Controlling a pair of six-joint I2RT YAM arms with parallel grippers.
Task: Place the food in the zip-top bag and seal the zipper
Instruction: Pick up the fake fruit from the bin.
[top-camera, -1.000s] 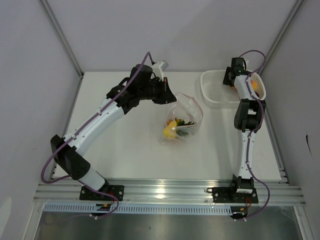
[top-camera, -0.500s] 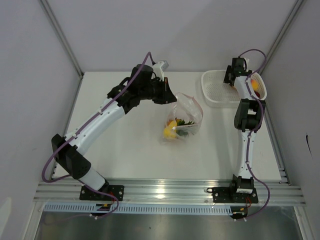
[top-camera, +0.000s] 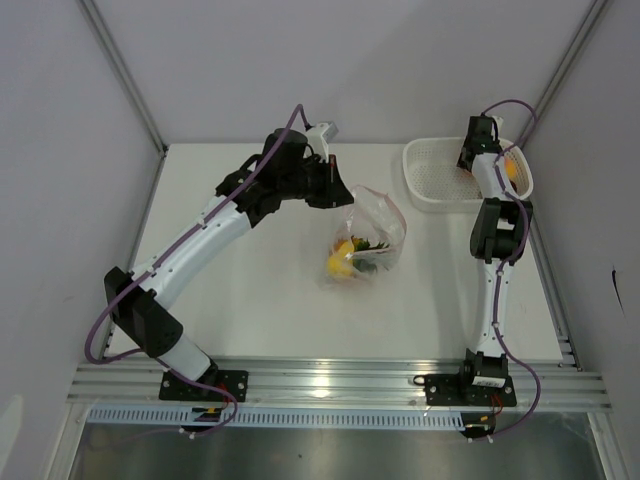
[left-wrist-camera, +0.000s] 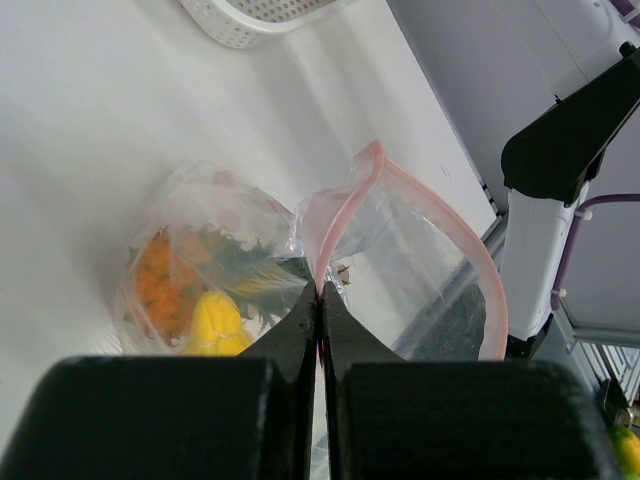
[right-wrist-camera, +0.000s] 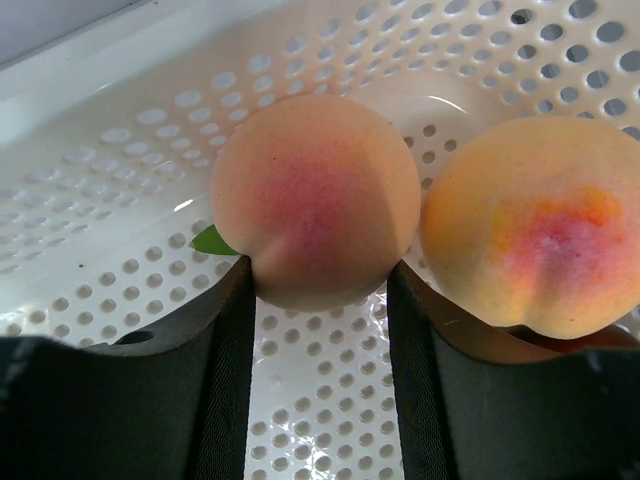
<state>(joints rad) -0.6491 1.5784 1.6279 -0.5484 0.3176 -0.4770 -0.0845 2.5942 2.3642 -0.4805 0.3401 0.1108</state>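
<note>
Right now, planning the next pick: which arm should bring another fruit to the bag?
Right. The right gripper straddles a peach in the basket, fingers against both sides. The left gripper is shut on the zipper, holding the bag open.

Zip-top bag (top-camera: 374, 226), left hand (top-camera: 341, 196) at its mouth

Light is bright and even, shadows faint, wrist-view foregrounds blurred

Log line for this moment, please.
left hand: shut on zipper | right hand: astride peach in basket, grip unconfirmed | bag: open, fruit inside
</note>
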